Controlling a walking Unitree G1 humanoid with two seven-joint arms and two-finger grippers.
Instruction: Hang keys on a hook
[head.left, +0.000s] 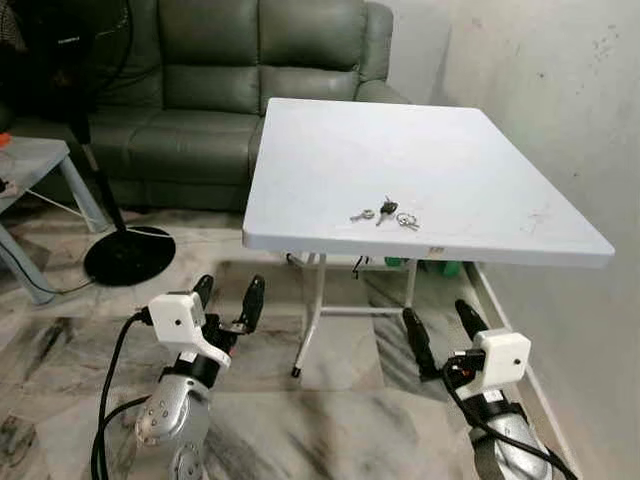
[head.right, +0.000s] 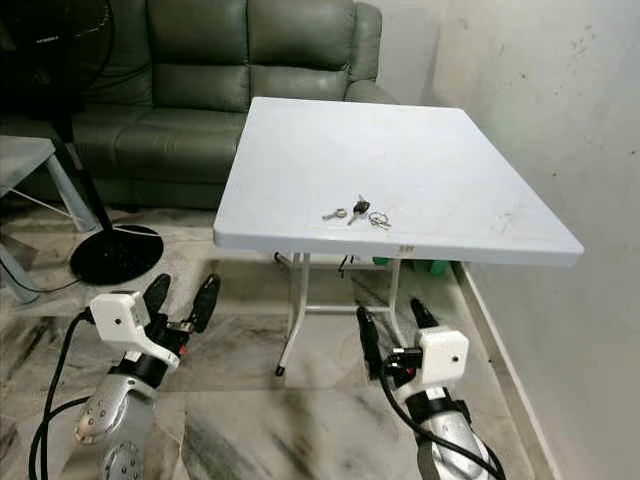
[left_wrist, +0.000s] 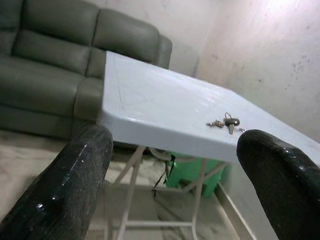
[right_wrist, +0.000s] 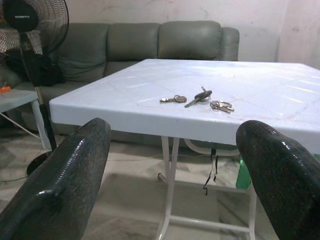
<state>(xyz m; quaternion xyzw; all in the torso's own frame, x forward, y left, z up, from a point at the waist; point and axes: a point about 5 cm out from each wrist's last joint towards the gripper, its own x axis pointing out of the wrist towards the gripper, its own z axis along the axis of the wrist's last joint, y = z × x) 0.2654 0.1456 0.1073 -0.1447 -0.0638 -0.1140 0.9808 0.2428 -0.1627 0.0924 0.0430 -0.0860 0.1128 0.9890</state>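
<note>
Both end effectors hang over the marbled tile floor (head.left: 330, 400), in front of and slightly above the near edge of the white square plastic tabletop (head.left: 420, 150). On the robot's left, the left end effector (head.left: 228, 296) has its two long black fingers spread apart, holding nothing and touching nothing; it sits off the tabletop's near left corner. On the robot's right, the right end effector (head.left: 442, 330) is likewise spread wide and empty, in front of the near edge towards the right side.

Beyond and a little lower than both end effectors, the small bunch of metal keys on rings, one with a dark head (head.left: 386, 212), lies flat on the tabletop close to the near edge, roughly midway along it. In the right wrist view the keys (right_wrist: 197, 99) show between that end effector's fingers (right_wrist: 65, 185), well apart from them and higher in the picture. In the left wrist view they (left_wrist: 226, 122) lie near the tabletop's edge, again framed between the spread fingers (left_wrist: 70, 185).

Under the tabletop stand white folding metal legs (head.left: 315, 305), with something green (head.left: 440, 267) on the floor by the wall. Farther left, a black pedestal fan (head.left: 128, 250) stands on its round base beside a pale side table (head.left: 30, 165). Behind the far edge sits a grey-green leather sofa (head.left: 220, 70), and a scuffed pale wall (head.left: 560, 90) runs along the right.
</note>
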